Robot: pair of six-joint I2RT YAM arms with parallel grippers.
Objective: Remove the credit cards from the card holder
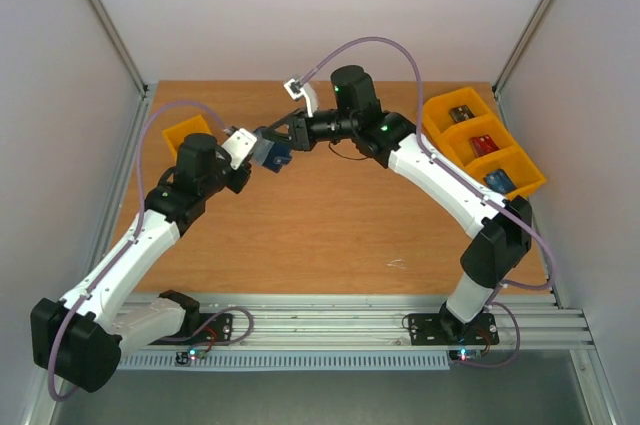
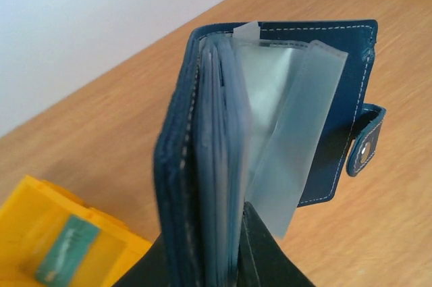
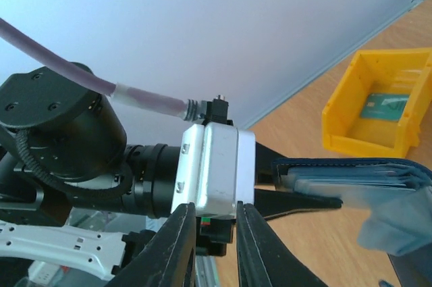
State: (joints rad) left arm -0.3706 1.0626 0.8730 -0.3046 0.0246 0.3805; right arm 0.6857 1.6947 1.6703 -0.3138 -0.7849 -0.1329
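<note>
My left gripper [image 1: 262,148] is shut on the dark navy card holder [image 1: 276,154] and holds it above the table's back middle. In the left wrist view the card holder [image 2: 337,98] stands open, with the gripper [image 2: 212,260] clamped on one cover and a stack of pale translucent sleeves [image 2: 297,132]; the snap tab [image 2: 366,140] hangs at the right. I see no card in the loose sleeves. My right gripper [image 1: 284,131] is open and empty, just behind the holder. In the right wrist view its jaws [image 3: 214,207] are apart, with the holder [image 3: 351,171] to the right.
A yellow bin [image 1: 188,131] sits at the back left with a greenish card [image 2: 67,250] in it; the bin also shows in the right wrist view [image 3: 351,121]. Three yellow bins [image 1: 436,127] at the back right each hold a small object. Grey walls surround the table.
</note>
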